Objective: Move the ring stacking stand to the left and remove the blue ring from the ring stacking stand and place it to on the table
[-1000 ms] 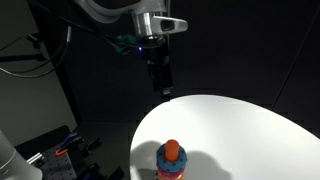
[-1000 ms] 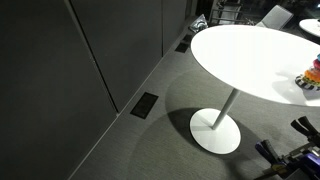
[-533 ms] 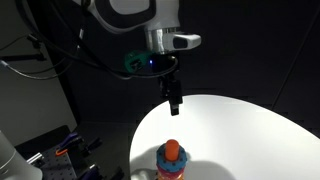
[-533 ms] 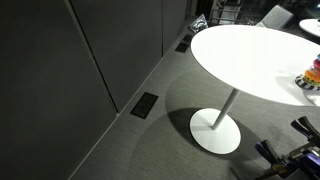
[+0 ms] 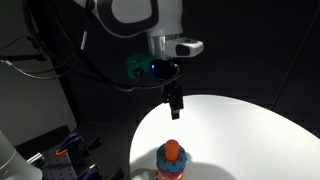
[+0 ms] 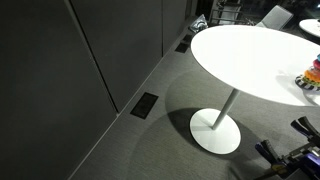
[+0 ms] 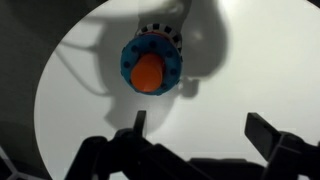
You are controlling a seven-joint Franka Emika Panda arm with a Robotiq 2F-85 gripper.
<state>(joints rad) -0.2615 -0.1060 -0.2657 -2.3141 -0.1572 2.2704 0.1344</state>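
Since a second ago the arm (image 5: 135, 15) has swung in from the dark beyond the rim and come lower, so the gripper (image 5: 175, 106) now hangs over the near part of the table (image 5: 250, 125), above and a little behind the ring stacking stand (image 5: 172, 158); the stand itself has not shifted. In this exterior view the stand sits upright close to the table's edge at the bottom of the picture, its orange top showing with blue below it, and the gripper is well clear of it, touching nothing; seen edge-on here, its jaws give little away. In an exterior view from farther off, the round white table (image 6: 240, 55) stands on a single pedestal foot (image 6: 215, 132) over grey carpet, with a dark floor vent (image 6: 144, 105) near the wall panels. The ring stacking stand (image 6: 313, 73) shows only as a small coloured shape at the right border, near the table's edge, and the gripper is out of sight. In the wrist view the camera looks straight down on the ring stacking stand (image 7: 150, 72): the blue ring (image 7: 128, 66) sits around the orange top, still on the post, with a striped band of the base peeking out beyond it. The gripper (image 7: 200, 126) is released, its dark fingers (image 7: 265, 132) spread wide with only bare white table (image 7: 260, 60) between them, and the stand lies ahead of the fingertips, apart from both.
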